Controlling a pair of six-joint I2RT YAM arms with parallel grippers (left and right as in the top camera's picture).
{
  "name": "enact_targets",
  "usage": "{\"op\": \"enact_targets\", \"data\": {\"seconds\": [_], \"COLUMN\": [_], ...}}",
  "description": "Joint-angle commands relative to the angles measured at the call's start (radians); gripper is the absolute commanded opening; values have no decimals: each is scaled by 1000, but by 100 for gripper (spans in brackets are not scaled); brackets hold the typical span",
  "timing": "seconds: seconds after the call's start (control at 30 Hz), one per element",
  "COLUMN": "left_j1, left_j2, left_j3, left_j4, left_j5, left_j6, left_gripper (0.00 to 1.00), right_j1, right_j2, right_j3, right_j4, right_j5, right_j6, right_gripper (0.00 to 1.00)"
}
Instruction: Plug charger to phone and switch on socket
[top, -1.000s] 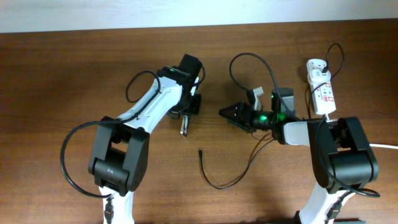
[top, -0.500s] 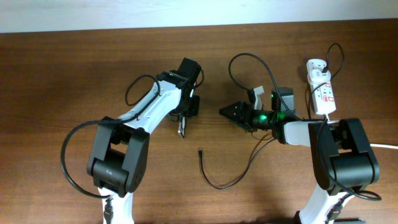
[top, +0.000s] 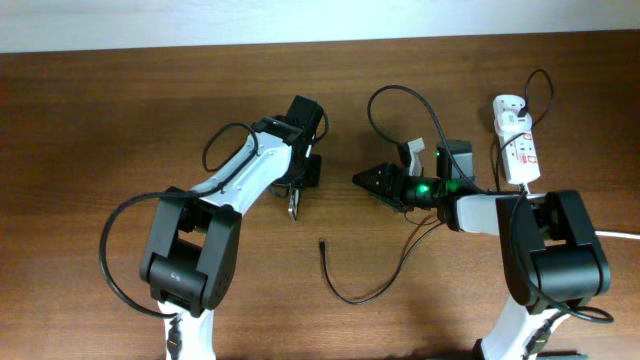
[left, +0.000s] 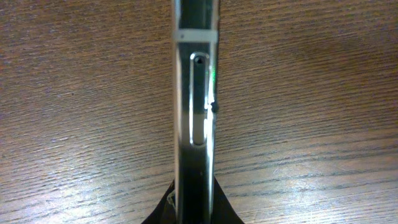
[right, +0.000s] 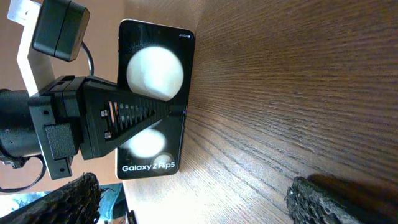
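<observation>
Near the middle of the worktop (top: 100, 120), the left gripper (top: 294, 200) clamps the phone (right: 155, 68) on edge by its flat faces. It looks rigid, glossy and slippery. Opposite, the right gripper (top: 360, 181) gapes empty, and the limp charger (top: 322, 243) lies nearby.

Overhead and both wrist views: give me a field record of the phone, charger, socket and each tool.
phone: black glossy slab phone, held on its long edge at the brown wooden table
left tool: shut on the phone
right tool: open, empty, pointing at the phone's screen
charger: thin black charger cable, small connector tip lying loose on the table, unplugged
socket: white power strip with red markings, far right, no tool on it
</observation>
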Motion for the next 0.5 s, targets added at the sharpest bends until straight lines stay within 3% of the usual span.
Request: {"op": "enact_targets", "data": {"seconds": [0.0, 0.23, 0.3, 0.4, 0.47], "left_j1": [16, 275, 370, 426, 431], "left_j2": [-20, -58, -58, -58, -58], "left_j3": [13, 21, 19, -6, -93], "left_j4": [0, 6, 25, 51, 169], "left_j5": [92, 653, 801, 864, 976], "left_j6": [1, 2, 53, 63, 62], "left_gripper": [0, 0, 0, 0, 0], "right_j1": [-4, -4, -4, -4, -4], "right_j2": [24, 24, 24, 24, 24], "right_j3": [-19, -19, -19, -19, -19], "right_j4": [-71, -79, -79, -79, -80], "right_j5": [129, 130, 130, 130, 130], "right_j6": [-18, -18, -18, -18, -18], "right_gripper": [99, 99, 99, 99, 99]}}
